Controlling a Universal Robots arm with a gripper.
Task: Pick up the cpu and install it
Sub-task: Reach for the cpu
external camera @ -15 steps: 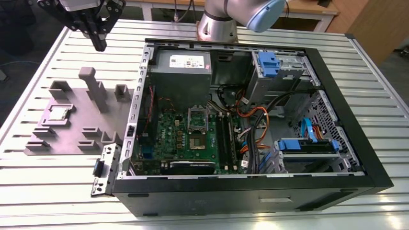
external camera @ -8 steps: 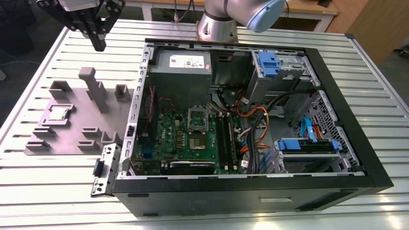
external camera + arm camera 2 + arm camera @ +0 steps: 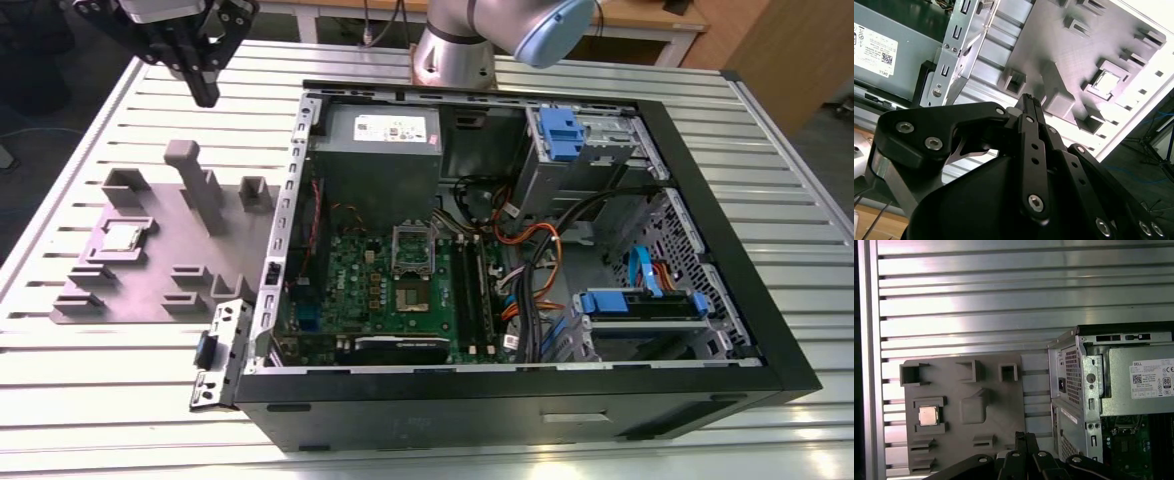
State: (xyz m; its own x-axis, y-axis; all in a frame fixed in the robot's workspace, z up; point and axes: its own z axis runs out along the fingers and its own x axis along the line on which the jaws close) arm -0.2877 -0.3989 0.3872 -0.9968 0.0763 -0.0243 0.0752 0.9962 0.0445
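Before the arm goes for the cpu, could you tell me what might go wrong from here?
1. The gripper hangs away from the cpu with its fingers shut. If it descended like that, they would likely press on the chip rather than straddle it.
2. The cpu sits recessed in the grey holder, near a tall post. An off-line approach could clip that post or the recess walls.
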